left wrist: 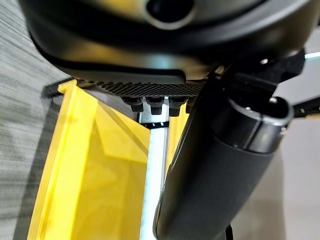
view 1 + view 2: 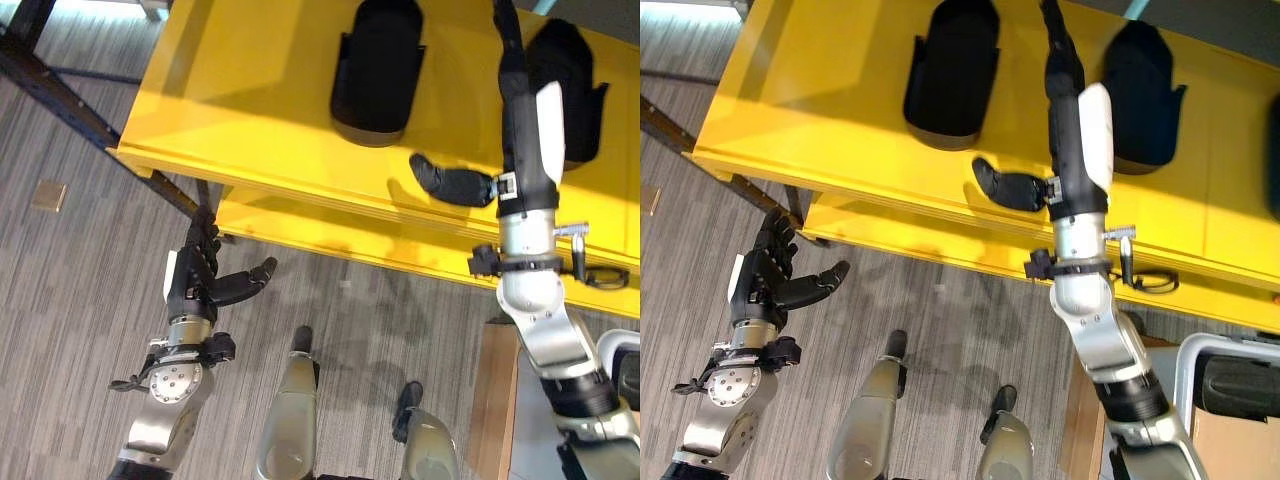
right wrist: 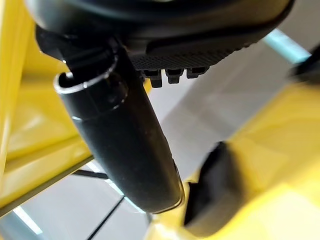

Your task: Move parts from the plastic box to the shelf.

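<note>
Three black moulded parts lie on the top of the yellow shelf [image 2: 250,90]: one [image 2: 377,70] near the middle, the others [image 2: 572,85] further right. My right hand [image 2: 520,110] reaches over the shelf between them, open, with fingers straight and thumb [image 2: 450,185] stuck out sideways above the yellow surface, holding nothing. In the right wrist view, a black part [image 3: 210,195] shows past the thumb [image 3: 125,145]. My left hand [image 2: 200,275] hangs low over the floor, just in front of the shelf's front edge, open and holding nothing.
A lower yellow shelf level [image 2: 330,235] juts out under the top one. Dark frame bars [image 2: 60,95] run at the shelf's left end. A small brown plate [image 2: 48,196] lies on the carpet. At the lower right stand a wooden panel [image 2: 495,395] and a box [image 2: 1230,385] with dark contents.
</note>
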You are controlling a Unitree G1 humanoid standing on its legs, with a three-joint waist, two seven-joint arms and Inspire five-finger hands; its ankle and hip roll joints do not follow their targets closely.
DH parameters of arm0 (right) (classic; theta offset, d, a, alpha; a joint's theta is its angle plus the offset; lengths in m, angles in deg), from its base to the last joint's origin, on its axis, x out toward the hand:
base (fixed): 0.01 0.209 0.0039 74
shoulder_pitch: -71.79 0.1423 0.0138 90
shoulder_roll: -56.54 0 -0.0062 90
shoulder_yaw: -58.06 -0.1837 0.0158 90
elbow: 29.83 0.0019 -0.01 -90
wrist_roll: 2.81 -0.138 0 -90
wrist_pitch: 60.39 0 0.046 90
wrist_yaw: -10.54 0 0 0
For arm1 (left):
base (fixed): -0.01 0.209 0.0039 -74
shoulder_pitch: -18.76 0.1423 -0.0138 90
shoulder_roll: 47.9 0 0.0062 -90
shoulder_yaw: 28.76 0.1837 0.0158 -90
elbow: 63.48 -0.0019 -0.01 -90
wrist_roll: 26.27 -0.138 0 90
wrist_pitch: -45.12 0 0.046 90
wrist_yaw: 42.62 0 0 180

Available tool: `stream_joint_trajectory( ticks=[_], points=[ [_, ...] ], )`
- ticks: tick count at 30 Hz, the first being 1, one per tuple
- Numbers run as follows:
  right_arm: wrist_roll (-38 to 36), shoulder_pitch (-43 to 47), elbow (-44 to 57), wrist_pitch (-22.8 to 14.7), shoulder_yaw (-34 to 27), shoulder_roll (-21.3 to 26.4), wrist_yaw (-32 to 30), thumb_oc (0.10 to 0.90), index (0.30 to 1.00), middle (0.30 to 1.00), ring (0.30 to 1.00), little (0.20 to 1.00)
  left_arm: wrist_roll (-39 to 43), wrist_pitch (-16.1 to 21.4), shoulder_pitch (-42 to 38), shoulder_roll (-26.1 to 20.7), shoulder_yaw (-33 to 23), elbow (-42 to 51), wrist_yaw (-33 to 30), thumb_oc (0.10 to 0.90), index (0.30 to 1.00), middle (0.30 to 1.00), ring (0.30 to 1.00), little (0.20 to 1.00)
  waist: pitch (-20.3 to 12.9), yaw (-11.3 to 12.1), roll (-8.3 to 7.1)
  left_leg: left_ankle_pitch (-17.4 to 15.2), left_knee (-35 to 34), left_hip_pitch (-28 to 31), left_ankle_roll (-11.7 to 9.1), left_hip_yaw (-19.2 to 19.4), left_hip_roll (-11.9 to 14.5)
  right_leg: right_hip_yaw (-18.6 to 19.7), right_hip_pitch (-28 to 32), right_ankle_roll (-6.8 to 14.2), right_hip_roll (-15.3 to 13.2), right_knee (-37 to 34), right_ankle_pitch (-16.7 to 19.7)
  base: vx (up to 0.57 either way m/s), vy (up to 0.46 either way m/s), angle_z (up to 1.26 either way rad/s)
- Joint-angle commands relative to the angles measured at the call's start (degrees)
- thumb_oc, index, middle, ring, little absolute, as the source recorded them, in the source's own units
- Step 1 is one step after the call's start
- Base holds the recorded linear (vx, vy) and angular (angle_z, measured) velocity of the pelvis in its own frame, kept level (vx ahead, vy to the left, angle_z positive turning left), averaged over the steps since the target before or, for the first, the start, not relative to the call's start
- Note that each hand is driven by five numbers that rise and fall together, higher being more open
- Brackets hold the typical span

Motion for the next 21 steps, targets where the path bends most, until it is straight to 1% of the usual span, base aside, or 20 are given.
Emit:
stream_joint_trajectory(
  ticks=[1, 3, 7, 9, 10, 13, 14, 15, 16, 17, 18, 19, 21],
  points=[
    [-4.46, -6.19, 8.60, -8.76, -8.01, 2.38, 0.79, 0.900, 1.000, 1.000, 1.000, 1.000, -3.43, 3.65, 1.54, 0.81, -2.00, 6.57, 2.51, 0.900, 1.000, 1.000, 1.000, 1.000, -9.13, -4.20, -0.38, 5.69, -9.60, 5.40, -2.38, 1.75, 10.41, 3.33, -2.03, -3.74, 4.23, 6.38, -4.66, -0.01, -0.103, -0.24],
    [-5.14, -10.43, 9.66, -9.80, -9.93, 3.15, 2.11, 0.900, 1.000, 1.000, 1.000, 1.000, -3.99, 3.51, 2.11, 0.98, -2.35, 6.24, 3.14, 0.900, 1.000, 1.000, 1.000, 1.000, -9.97, -5.80, -0.36, 7.45, -11.79, 6.83, -2.85, 2.40, 11.88, 3.60, -2.38, -4.42, 5.58, 7.06, -5.33, -0.02, -0.116, -0.31],
    [-7.95, -17.98, 9.86, -11.42, -12.04, 2.82, 4.03, 0.900, 1.000, 1.000, 1.000, 1.000, -5.19, 3.39, 3.72, 1.74, -3.18, 5.52, 3.83, 0.900, 1.000, 1.000, 1.000, 1.000, -11.63, -8.40, 0.08, 10.74, -17.32, 12.14, -3.40, 4.84, 15.33, 5.82, -3.43, -6.14, 9.09, 10.62, -8.18, -0.02, -0.139, -0.32],
    [-7.89, -20.12, 10.12, -11.85, -12.61, 3.05, 4.88, 0.900, 1.000, 1.000, 1.000, 1.000, -5.85, 3.50, 4.75, 2.46, -3.76, 5.31, 4.25, 0.900, 1.000, 1.000, 1.000, 1.000, -12.70, -9.17, 0.47, 12.53, -19.96, 14.22, -3.29, 5.95, 16.58, 7.03, -4.14, -7.11, 10.84, 12.07, -9.10, -0.02, -0.145, -0.51],
    [-8.10, -20.91, 9.77, -11.93, -12.71, 3.17, 5.08, 0.900, 1.000, 1.000, 1.000, 1.000, -5.94, 3.58, 5.31, 2.97, -3.92, 5.02, 4.48, 0.900, 1.000, 1.000, 1.000, 1.000, -13.08, -9.47, 0.61, 13.97, -20.85, 15.04, -3.37, 6.38, 17.16, 7.35, -4.27, -7.65, 11.72, 12.68, -9.54, -0.02, -0.166, -0.45],
    [-8.16, -24.46, 9.06, -12.12, -13.86, 3.49, 5.85, 0.900, 1.000, 1.000, 1.000, 1.000, -6.00, 3.92, 6.01, 4.35, -4.30, 4.50, 4.73, 0.900, 1.000, 1.000, 1.000, 1.000, -14.19, -10.14, 0.94, 20.08, -23.32, 16.40, -4.01, 7.08, 18.55, 7.79, -4.03, -9.14, 14.01, 13.60, -10.96, -0.02, -0.206, -0.35],
    [-8.15, -25.06, 9.17, -12.22, -14.06, 3.55, 6.14, 0.900, 1.000, 1.000, 1.000, 1.000, -6.12, 4.03, 6.26, 4.75, -4.48, 4.47, 4.88, 0.900, 1.000, 1.000, 1.000, 1.000, -14.39, -10.09, 1.03, 22.91, -23.63, 16.56, -4.48, 6.74, 18.88, 7.82, -3.81, -9.48, 14.60, 13.46, -11.06, 0.00, -0.147, -0.27],
    [-8.17, -25.14, 9.23, -12.21, -14.09, 3.56, 6.17, 0.900, 1.000, 1.000, 1.000, 1.000, -6.13, 4.03, 6.30, 4.76, -4.47, 4.49, 4.89, 0.900, 1.000, 1.000, 1.000, 1.000, -14.41, -10.09, 1.10, 23.15, -23.89, 16.67, -4.57, 6.72, 18.96, 7.78, -3.80, -9.55, 14.69, 13.43, -11.03, -0.03, -0.240, -0.26],
    [-8.26, -26.64, 8.09, -12.29, -14.68, 3.99, 6.09, 0.900, 1.000, 1.000, 1.000, 1.000, -6.00, 4.22, 6.16, 5.15, -4.09, 4.26, 4.94, 0.900, 1.000, 1.000, 1.000, 1.000, -14.58, -9.99, 1.16, 28.81, -23.57, 16.01, -5.66, 6.35, 19.34, 7.27, -2.73, -10.26, 15.56, 12.60, -10.77, -0.04, -0.278, -0.18],
    [-8.03, -26.99, 7.65, -12.19, -14.93, 4.18, 5.84, 0.900, 1.000, 1.000, 1.000, 1.000, -5.65, 4.15, 5.31, 5.27, -3.04, 3.80, 5.15, 0.900, 1.000, 1.000, 1.000, 1.000, -14.46, -10.50, 1.09, 30.42, -23.16, 15.02, -5.82, 7.66, 19.52, 6.12, -1.95, -10.84, 15.56, 11.48, -10.12, -0.06, -0.354, -0.04],
    [-8.25, -27.48, 7.21, -12.03, -14.78, 3.99, 6.13, 0.900, 1.000, 1.000, 1.000, 1.000, -5.43, 4.18, 5.17, 5.33, -2.70, 3.39, 5.66, 0.900, 1.000, 1.000, 1.000, 1.000, -14.51, -10.67, 0.73, 29.21, -22.79, 14.98, -5.36, 8.11, 18.88, 5.59, -0.98, -10.76, 15.36, 9.73, -9.42, -0.04, -0.256, 0.28],
    [-8.00, -28.12, 6.65, -11.70, -14.61, 4.03, 6.64, 0.900, 1.000, 1.000, 1.000, 1.000, -5.38, 4.16, 5.16, 5.41, -2.49, 3.19, 6.20, 0.900, 1.000, 1.000, 1.000, 1.000, -15.00, -10.75, 0.54, 27.13, -22.39, 15.20, -4.78, 8.37, 17.64, 5.43, -0.03, -10.45, 15.25, 7.22, -8.33, -0.02, -0.222, 0.39],
    [-7.17, -29.28, 6.60, -11.38, -14.68, 4.14, 7.26, 0.900, 1.000, 1.000, 1.000, 1.000, -5.16, 4.19, 5.37, 5.58, -2.31, 3.22, 6.90, 0.900, 1.000, 1.000, 1.000, 1.000, -15.92, -10.82, 0.34, 23.44, -21.88, 15.61, -3.74, 8.07, 14.08, 5.45, 1.89, -9.68, 15.16, 2.34, -5.69, 0.03, -0.171, 0.28]
  ],
)
